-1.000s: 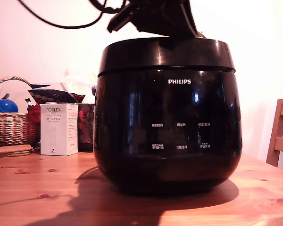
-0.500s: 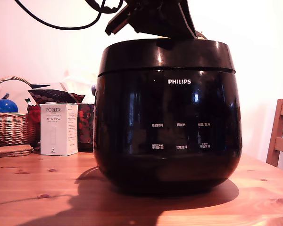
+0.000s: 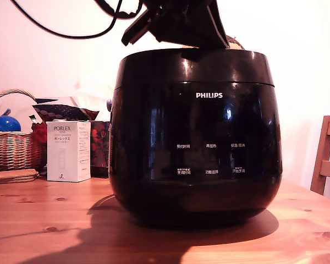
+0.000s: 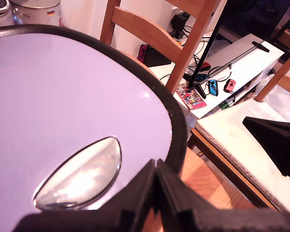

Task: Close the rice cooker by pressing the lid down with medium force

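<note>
The rice cooker [image 3: 195, 143], glossy black with a white PHILIPS logo, fills the middle of the exterior view on a wooden table [image 3: 55, 225]. Its lid [image 3: 192, 66] is down on the body, with only a thin seam showing. My gripper [image 3: 192, 48] rests on the lid's top, and the arm rises out of frame above it. In the wrist view the gripper [image 4: 157, 165] is shut, its black fingers [image 4: 135, 186] meeting at a point with nothing between them, over the lid's [image 4: 63, 96] shiny top near its rim. An oval silver inset [image 4: 82, 174] lies beside them.
A white PORLEX box [image 3: 69, 151], a wicker basket [image 3: 14, 148] with a blue ball [image 3: 4, 124] and flat coasters [image 3: 14, 176] stand at the exterior view's left. A wooden chair [image 3: 325, 157] is at its right. The wrist view shows a chair back [image 4: 154, 34] and a cushioned seat [image 4: 241, 145].
The lid has sunk slightly and its seam with the body has narrowed and levelled. The arm and its cable have shifted a little above it.
</note>
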`<control>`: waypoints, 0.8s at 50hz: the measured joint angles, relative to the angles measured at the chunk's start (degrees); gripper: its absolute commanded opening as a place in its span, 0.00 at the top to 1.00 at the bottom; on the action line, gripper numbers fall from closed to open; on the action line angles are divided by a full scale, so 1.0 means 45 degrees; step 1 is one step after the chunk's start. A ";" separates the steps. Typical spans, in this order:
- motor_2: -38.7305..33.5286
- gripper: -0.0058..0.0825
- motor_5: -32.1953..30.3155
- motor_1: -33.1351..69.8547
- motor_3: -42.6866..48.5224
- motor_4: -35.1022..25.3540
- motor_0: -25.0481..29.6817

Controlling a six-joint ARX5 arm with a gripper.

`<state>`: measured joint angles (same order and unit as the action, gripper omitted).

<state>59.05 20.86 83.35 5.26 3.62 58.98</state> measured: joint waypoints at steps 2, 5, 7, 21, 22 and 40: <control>-0.0024 0.96 0.0005 0.0000 -0.0005 -0.0005 0.0000; -0.0083 0.96 0.0005 0.0000 -0.0097 -0.0005 0.0000; -0.0126 0.96 0.0005 -0.0005 -0.0180 -0.0005 0.0000; -0.0267 0.96 -0.0010 0.0000 -0.1054 0.0000 0.0000; -0.0267 0.96 -0.0058 0.0000 -0.1141 -0.0010 0.0000; -0.0267 0.96 -0.1069 0.0204 -0.2225 -0.0029 0.0005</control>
<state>57.84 16.05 84.27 -4.75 3.49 59.00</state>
